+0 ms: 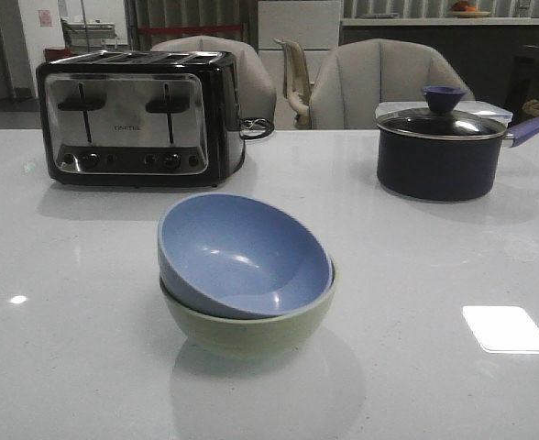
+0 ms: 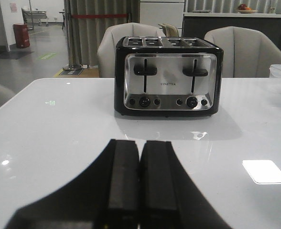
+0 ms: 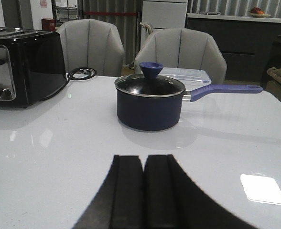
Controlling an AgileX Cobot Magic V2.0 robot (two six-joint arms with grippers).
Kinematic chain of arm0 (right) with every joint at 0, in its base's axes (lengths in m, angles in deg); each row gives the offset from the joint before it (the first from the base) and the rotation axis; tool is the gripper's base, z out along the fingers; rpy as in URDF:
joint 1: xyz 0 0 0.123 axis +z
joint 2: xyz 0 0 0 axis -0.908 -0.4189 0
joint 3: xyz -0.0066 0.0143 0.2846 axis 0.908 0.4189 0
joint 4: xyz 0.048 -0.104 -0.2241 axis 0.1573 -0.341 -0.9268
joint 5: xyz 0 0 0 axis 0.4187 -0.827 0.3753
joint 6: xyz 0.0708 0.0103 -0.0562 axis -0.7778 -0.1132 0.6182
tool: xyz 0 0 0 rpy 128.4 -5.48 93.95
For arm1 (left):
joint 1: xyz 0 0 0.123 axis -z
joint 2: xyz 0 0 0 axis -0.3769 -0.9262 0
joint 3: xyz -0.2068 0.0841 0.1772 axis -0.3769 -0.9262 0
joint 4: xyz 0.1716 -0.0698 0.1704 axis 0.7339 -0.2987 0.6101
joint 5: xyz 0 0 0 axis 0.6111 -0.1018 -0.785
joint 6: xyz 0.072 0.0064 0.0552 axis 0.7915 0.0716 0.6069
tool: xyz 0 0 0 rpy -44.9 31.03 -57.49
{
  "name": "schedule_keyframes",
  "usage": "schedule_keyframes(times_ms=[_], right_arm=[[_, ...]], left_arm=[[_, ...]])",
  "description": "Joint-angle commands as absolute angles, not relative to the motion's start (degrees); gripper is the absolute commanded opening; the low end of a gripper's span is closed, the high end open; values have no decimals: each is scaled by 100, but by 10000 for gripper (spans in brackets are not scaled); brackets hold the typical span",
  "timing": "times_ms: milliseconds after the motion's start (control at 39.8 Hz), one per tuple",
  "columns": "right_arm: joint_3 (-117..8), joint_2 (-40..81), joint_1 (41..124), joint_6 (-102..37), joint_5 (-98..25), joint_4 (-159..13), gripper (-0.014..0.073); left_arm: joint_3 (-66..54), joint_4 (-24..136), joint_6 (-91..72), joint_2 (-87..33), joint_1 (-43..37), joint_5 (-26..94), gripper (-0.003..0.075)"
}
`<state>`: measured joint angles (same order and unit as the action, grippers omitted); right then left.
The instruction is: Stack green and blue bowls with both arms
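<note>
- blue bowl (image 1: 242,257) sits nested inside the green bowl (image 1: 251,325), tilted, its opening tipped toward the front edge of the table (image 1: 68,367); rim rides higher on the far-left side.
- Green bowl stands upright on the table, roughly mid-width, nearer the front edge than the back.
- Neither gripper shows in the front view; both bowls stand free, nothing touching them.
- left gripper (image 2: 139,183): fingers (image 2: 124,181) pressed together, only a thin seam between them, nothing held. It hangs over bare table, facing the toaster (image 2: 168,75).
- right gripper (image 3: 144,191): fingers (image 3: 128,191) likewise closed flat against each other, empty. It points at the dark navy pot (image 3: 150,107).
- Toaster: black and chrome, four slots, near the back-left part of the table, well apart from the bowls.
- Pot: glass lid with blue knob (image 1: 443,97), purple handle (image 3: 224,89) sticking out toward the right edge; back-right part of the table, well apart from the bowls.
- clear lidded container (image 3: 188,74) just behind the pot.
- Grey chairs (image 1: 379,82) beyond the back edge.
</note>
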<state>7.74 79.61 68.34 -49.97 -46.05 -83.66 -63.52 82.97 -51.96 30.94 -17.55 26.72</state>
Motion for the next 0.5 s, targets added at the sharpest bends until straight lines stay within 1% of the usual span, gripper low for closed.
schedule_keyframes(times_ms=[0, 477], right_arm=[[765, 8081, 6625, -4943, -5171, -8418, 34], [765, 8081, 6571, -4943, -5171, -8418, 34]], left_arm=[[-6474, 8285, -5250, 3209, -1733, 2160, 102], [-6474, 8285, -5250, 3209, -1733, 2160, 102]])
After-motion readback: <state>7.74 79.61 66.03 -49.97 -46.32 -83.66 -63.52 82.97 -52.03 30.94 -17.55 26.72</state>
